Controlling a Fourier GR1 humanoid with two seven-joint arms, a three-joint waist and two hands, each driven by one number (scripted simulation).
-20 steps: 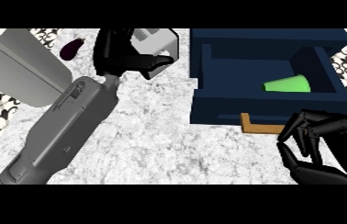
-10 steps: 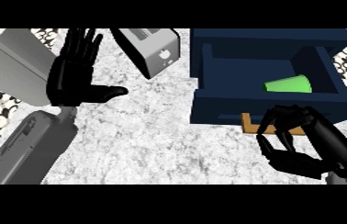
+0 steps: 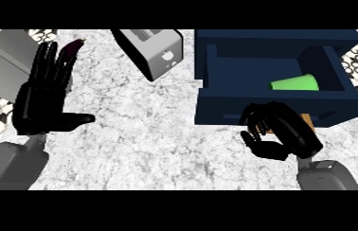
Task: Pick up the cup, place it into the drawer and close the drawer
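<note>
A green cup [image 3: 295,84] lies on its side inside the open dark blue drawer [image 3: 231,107] at the upper right. My right hand [image 3: 280,135] is just in front of the drawer's front panel, its fingers curled and holding nothing, fingertips close to the panel. My left hand [image 3: 43,97] stands open at the left, fingers straight and pointing away, thumb out to the right, over the marble counter.
A grey toaster [image 3: 150,50] sits at the top centre, left of the drawer. A dark purple object [image 3: 74,46] shows behind my left hand's fingertips. A grey appliance [image 3: 14,55] fills the upper left corner. A tan wooden handle [image 3: 308,119] shows on the drawer front.
My right hand has risen toward the drawer front. My left hand has pulled back from the toaster, opened and settled at the left edge.
</note>
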